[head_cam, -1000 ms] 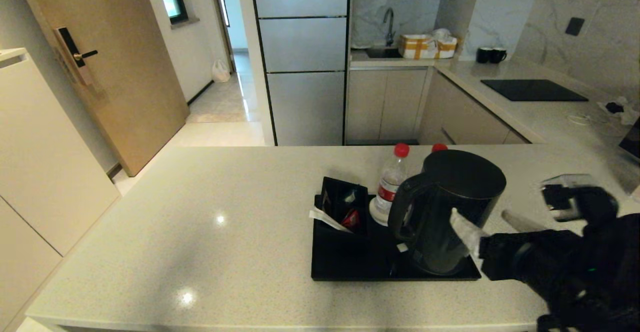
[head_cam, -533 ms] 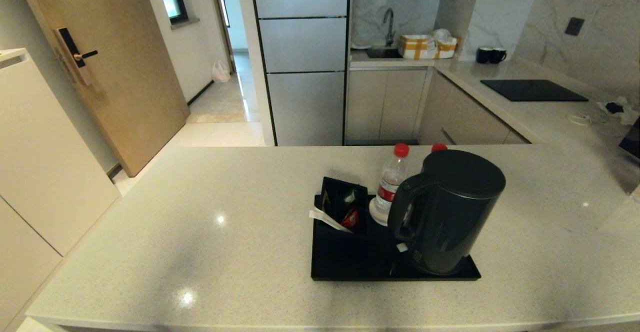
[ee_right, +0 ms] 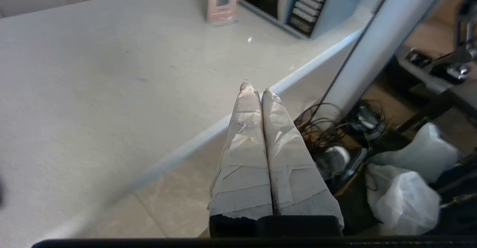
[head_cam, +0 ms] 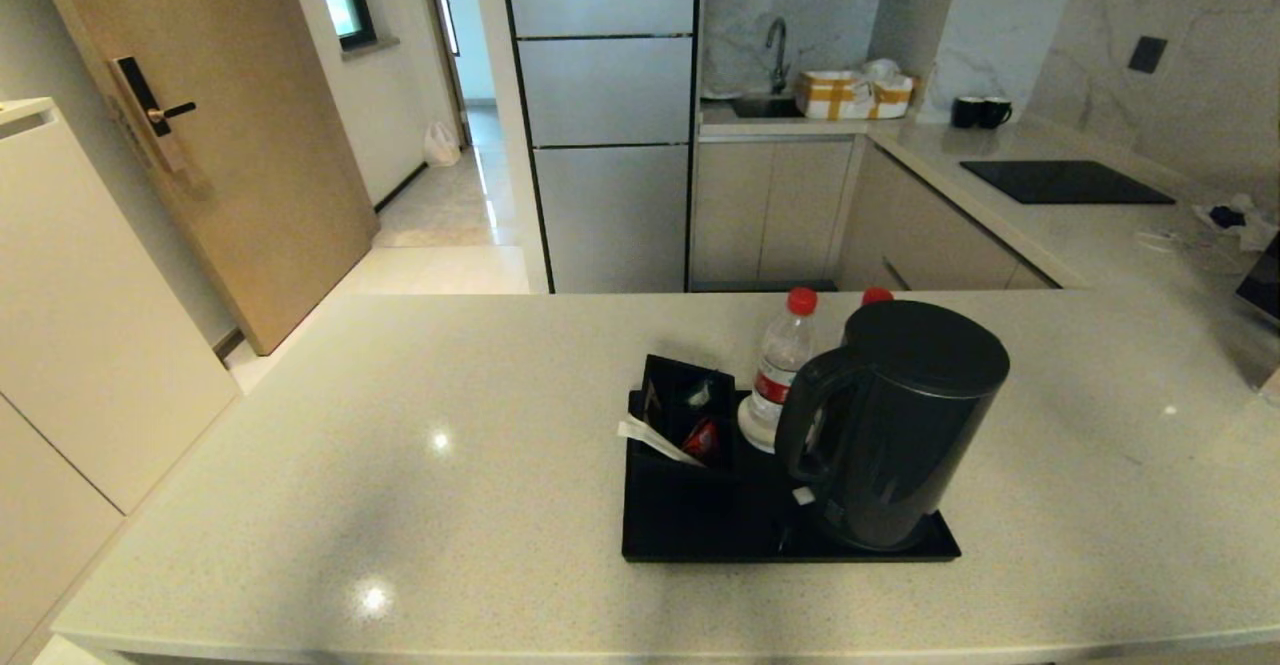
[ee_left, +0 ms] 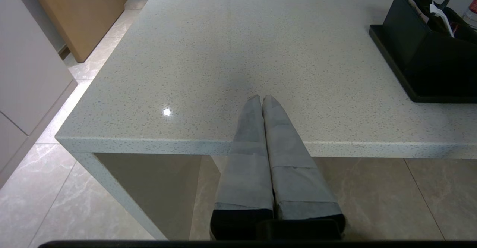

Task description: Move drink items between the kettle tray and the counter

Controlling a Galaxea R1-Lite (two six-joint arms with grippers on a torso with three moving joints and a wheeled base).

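The dark grey kettle (head_cam: 895, 423) stands on the black kettle tray (head_cam: 700, 530) in the middle of the beige counter (head_cam: 450, 465). One red-capped water bottle (head_cam: 783, 365) stands on the tray behind the kettle's handle. Only the red cap of the second bottle (head_cam: 877, 295) shows above the kettle. No arm shows in the head view. My left gripper (ee_left: 261, 98) is shut and empty, held off the counter's near edge, left of the tray (ee_left: 395, 69). Shut and empty too, my right gripper (ee_right: 255, 87) hangs at the counter's near edge, right of the tray.
A black box of sachets (head_cam: 685, 410) sits on the tray's left part. Behind are a black hob (head_cam: 1065, 181), two black mugs (head_cam: 980, 110) and a sink. Cables and white bags (ee_right: 402, 188) lie on the floor right of the counter. A small sign (ee_right: 223, 0) stands on the counter.
A second ago my right arm and gripper were over the counter right of the kettle; they have since drawn back out of the head view. Kettle and bottles have not moved.
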